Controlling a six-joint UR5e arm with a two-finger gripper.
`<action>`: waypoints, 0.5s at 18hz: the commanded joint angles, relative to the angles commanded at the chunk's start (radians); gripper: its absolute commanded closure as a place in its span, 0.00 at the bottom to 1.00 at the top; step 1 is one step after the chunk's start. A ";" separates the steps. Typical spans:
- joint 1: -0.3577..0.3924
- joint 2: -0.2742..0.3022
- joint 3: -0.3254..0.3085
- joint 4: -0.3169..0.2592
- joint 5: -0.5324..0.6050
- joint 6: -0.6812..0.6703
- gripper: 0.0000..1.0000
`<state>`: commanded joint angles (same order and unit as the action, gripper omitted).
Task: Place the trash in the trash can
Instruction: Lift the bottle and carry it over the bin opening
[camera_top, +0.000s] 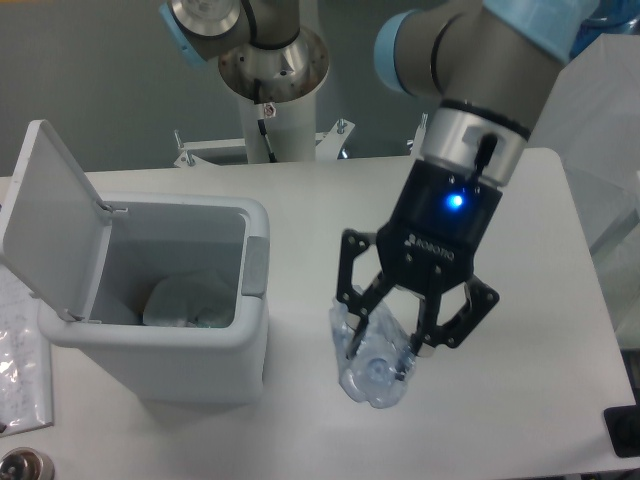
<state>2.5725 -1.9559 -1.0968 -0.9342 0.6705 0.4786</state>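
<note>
Bottle (368, 362), clear and crushed, hung clamped in the hand (383, 348), one end toward the camera, with the open trash can (240, 330) to its left.

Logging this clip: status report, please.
Gripper shut on bottle, lifted off table. Bin lid open, wrapper inside. Path clear.

The bottle (370, 360) is clear, crinkled plastic with glossy glints. The gripper (385, 352) closed around it is matt black, its fingers (352, 325) hard and dull-looking. At nine o'clock from it, the trash can (160, 355) is smooth white plastic with a soft sheen, and a crumpled translucent wrapper (190, 300) lies inside. The table (540, 300) is smooth, matt white. The arm (480, 60) has matt grey casing with blue plastic caps.
</note>
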 joint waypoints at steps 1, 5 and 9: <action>-0.003 0.002 0.000 0.002 -0.014 0.000 0.64; -0.005 0.040 0.000 0.002 -0.089 -0.020 0.64; -0.037 0.051 -0.006 0.002 -0.123 -0.080 0.64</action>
<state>2.5358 -1.9052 -1.1029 -0.9327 0.5476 0.3989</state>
